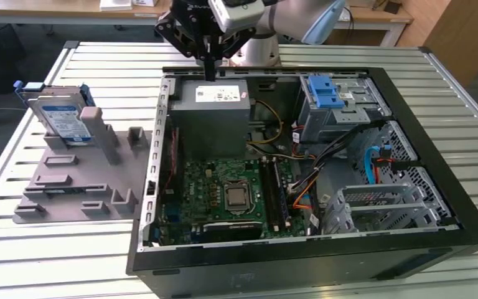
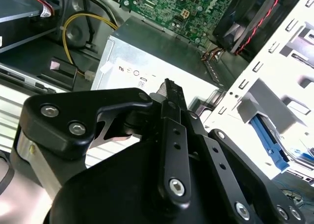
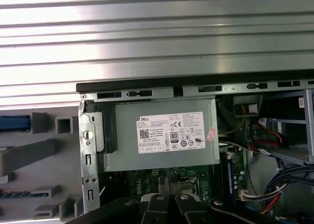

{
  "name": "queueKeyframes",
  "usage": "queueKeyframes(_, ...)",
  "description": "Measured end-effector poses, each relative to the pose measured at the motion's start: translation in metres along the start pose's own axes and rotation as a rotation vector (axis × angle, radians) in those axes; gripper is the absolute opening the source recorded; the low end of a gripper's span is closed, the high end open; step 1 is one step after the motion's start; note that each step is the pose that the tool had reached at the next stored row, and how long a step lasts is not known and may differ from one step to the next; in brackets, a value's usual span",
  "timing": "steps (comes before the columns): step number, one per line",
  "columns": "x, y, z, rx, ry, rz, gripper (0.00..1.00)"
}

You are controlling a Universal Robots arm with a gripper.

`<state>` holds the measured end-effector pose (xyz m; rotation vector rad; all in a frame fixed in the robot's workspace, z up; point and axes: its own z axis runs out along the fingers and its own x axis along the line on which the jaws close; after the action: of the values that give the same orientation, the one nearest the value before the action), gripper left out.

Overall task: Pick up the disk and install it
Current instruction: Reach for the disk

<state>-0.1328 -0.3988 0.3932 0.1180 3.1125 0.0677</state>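
Note:
The disk (image 1: 61,120) stands on edge in a grey holder (image 1: 73,187) on the table, at the exterior view's left of the open computer case (image 1: 305,261). Its blue-and-white label faces the camera and a blue frame runs round its edges. A strip of that blue frame (image 3: 14,123) appears in the first wrist view. My gripper (image 1: 211,76) hangs over the back edge of the case, just above the grey power supply box (image 1: 214,106), well to the right of the disk. Its fingers (image 3: 167,184) are shut together with nothing between them, as both wrist views show.
Inside the case lie the green motherboard (image 1: 231,193), a metal drive cage (image 1: 343,106) with a blue latch (image 1: 326,96), and loose cables (image 1: 372,162). The slatted metal table (image 1: 73,261) runs all round the case. Desks stand behind the arm.

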Motion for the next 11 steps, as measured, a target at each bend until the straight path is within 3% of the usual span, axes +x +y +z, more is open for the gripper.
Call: queueKeyframes(11,0.0084,0.0009,0.0004,0.0017,0.0000,0.000,0.11)
